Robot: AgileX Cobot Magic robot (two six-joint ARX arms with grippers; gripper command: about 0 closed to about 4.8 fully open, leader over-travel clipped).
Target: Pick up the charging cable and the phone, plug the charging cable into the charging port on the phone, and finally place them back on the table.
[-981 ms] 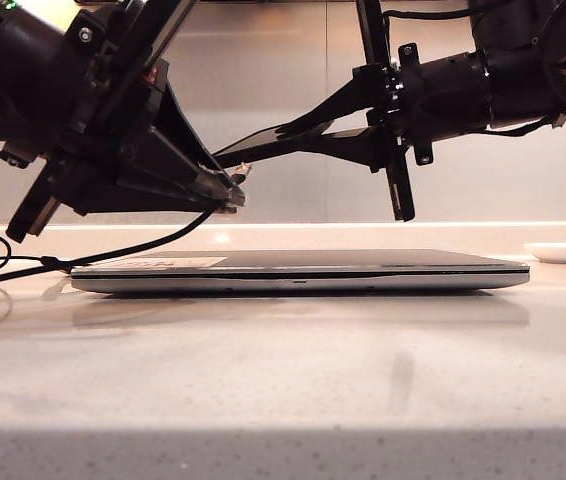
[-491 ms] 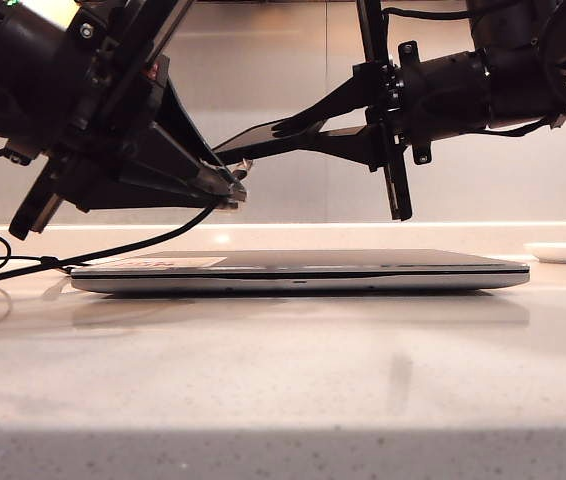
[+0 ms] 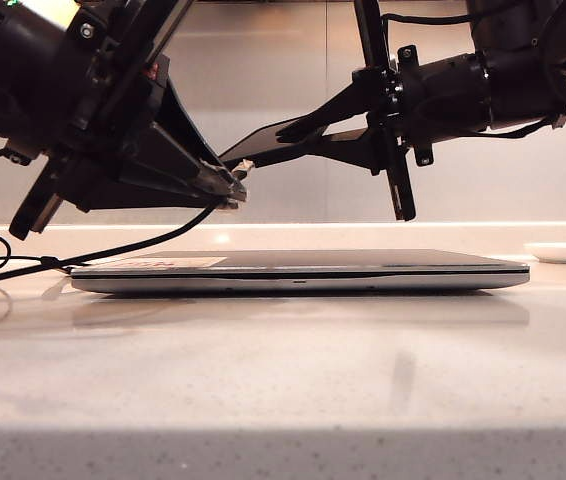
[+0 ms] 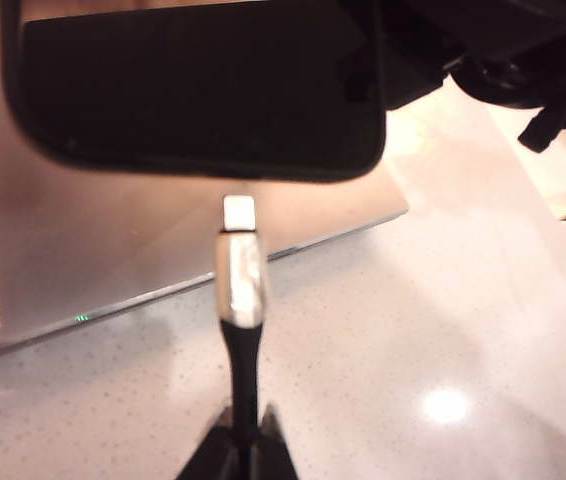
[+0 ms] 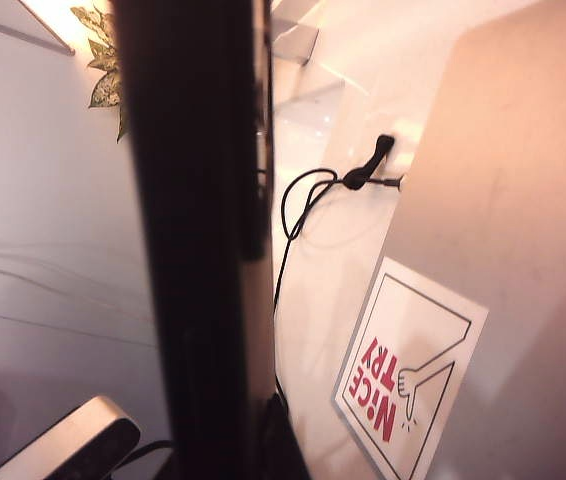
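Charging cable [image 4: 240,300] pinched in closed left fingers [image 4: 241,445]; right fingers [image 3: 308,140] clamp phone [image 4: 198,85].

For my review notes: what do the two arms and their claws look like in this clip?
Both arms are black throughout. The left claw tapers from broad triangular plates to a narrow tip, with silver screws on the housing behind it. The right claw has long slim fingers on a cylindrical black wrist crossed by a flat vertical bar, with black cables looping around it. No markings are legible.
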